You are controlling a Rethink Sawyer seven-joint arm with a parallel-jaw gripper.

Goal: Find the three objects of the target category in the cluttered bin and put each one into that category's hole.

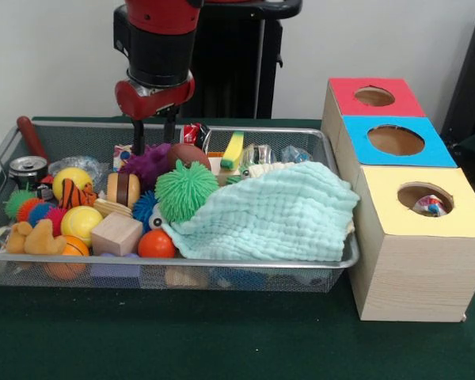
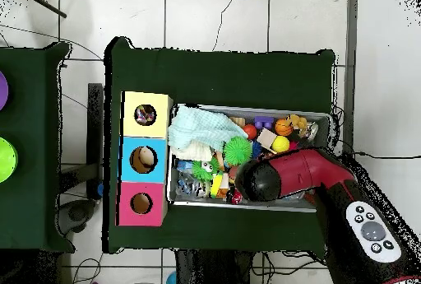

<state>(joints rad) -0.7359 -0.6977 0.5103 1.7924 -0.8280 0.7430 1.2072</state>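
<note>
- Gripper (image 1: pixel 153 133) of the red and black robot arm (image 2: pixel 316 174) hangs over the far side of the long silver wire-mesh bin (image 1: pixel 342 261), above a purple spiky rubber ball (image 1: pixel 146 164). Its two dark fingers (image 1: pixel 138 134) point down, a little apart, with nothing between them.
- Clear crinkly plastic wrapper (image 1: pixel 81 165) lies in the bin, left of that purple ball in the front view and nearer the bin's left end. Judged from here, the jaws would need to travel sideways along the far wall to reach it.
- Another clear crumpled wrapper (image 1: pixel 294 153) sits right of the purple ball, near the bin's far right corner, behind a pale green quilted cloth (image 1: pixel 271 214).
- Multicoloured wrapper (image 1: pixel 429 206) already shows inside the round hole (image 1: pixel 425 198) of the yellow-topped pale wood box (image 1: pixel 416 261), which stands just right of the bin.
- Wrappers look thin, light and shiny, and likely to crush easily.
</note>
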